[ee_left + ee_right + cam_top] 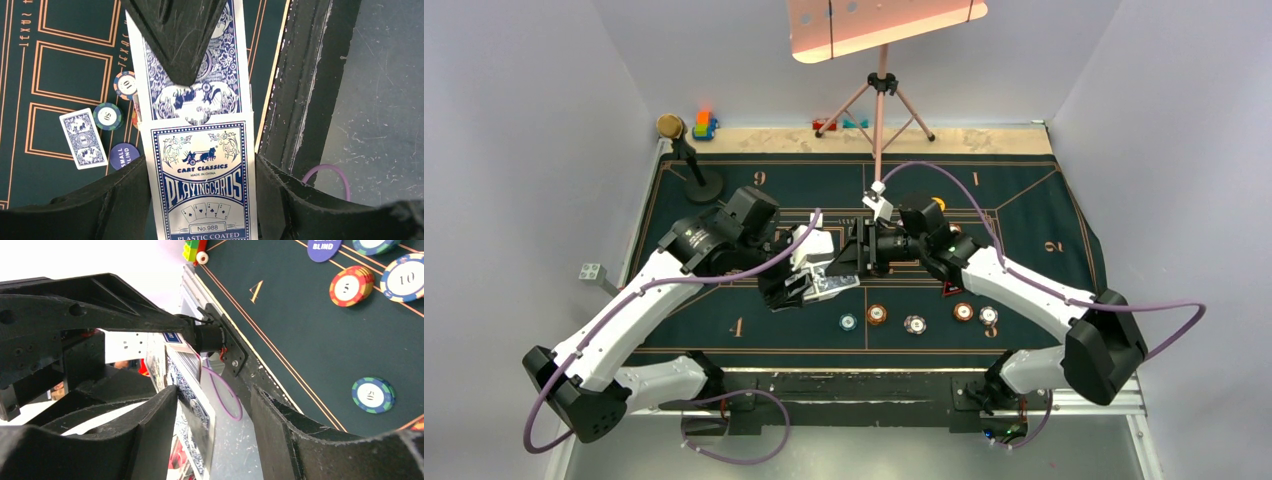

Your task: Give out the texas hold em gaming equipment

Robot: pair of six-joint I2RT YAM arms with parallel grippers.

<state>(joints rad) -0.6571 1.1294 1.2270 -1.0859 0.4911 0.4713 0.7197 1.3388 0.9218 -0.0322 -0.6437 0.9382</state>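
Top external shows perhaps five chips (914, 324); left end effector (200, 172) clamps one card box (202, 205), right end effector (215, 395) gapes.

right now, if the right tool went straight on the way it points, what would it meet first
Probably the card box clamped in the left tool. The right tool is open around cards seen edge-on, and the box sits just beyond them; depth there is hard to judge.

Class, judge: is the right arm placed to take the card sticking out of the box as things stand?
Probably yes: the right pincer stands open astride the card, which juts clear of the box held by the left pincer.
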